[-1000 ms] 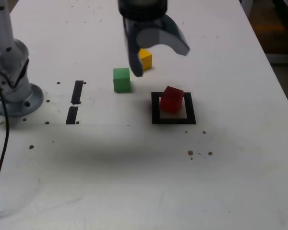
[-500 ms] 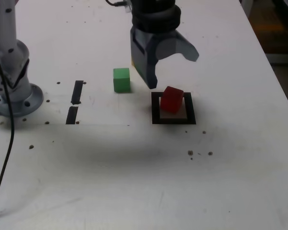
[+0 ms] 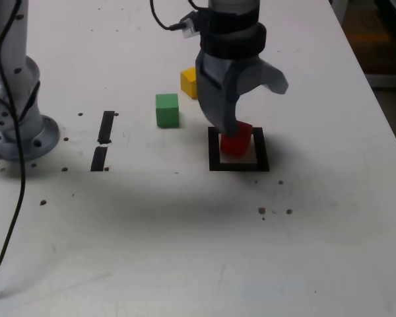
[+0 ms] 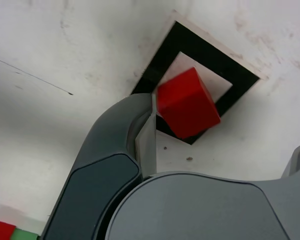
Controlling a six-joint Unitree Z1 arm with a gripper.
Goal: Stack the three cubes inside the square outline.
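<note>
- Gripper (image 3: 256,111) tilted downward from the far side, fingers wide apart, holding nothing.
- Red cube (image 3: 237,142) askew within square outline (image 3: 214,158).
- Exterior view's left: green cube (image 3: 167,111); yellow cube (image 3: 189,83) farther.

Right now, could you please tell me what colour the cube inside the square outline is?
Red, clearest in the wrist view.
</note>
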